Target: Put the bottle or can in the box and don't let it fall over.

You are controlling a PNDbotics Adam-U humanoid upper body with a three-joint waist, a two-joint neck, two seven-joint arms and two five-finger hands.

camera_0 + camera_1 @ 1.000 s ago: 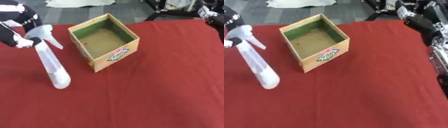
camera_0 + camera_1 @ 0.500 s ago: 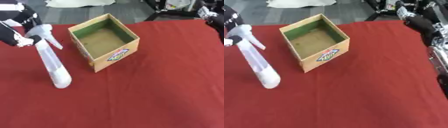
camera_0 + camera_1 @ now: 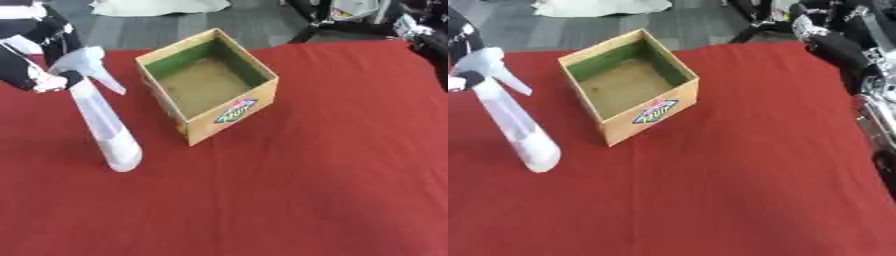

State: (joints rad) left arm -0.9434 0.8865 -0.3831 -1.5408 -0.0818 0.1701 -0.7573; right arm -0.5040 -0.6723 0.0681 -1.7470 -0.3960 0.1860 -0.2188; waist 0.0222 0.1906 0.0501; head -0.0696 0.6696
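- The left hand [image 3: 39,62] comes in at the upper left, its fingers curled around the head of a pale spray bottle [image 3: 103,122].
- The spray bottle leans, its trigger head up by the hand and its base lower down toward the viewer, over the red tablecloth [image 3: 306,190]; whether the base touches the cloth cannot be told.
- The bottle is outside the cardboard box [image 3: 229,112], just to its left.
- The box stands open-topped on the cloth, a green lining on its inner walls and a diamond-shaped label on 1 outer face.
- The right arm [image 3: 846,45] shows at the upper right edge; its hand's state cannot be told.
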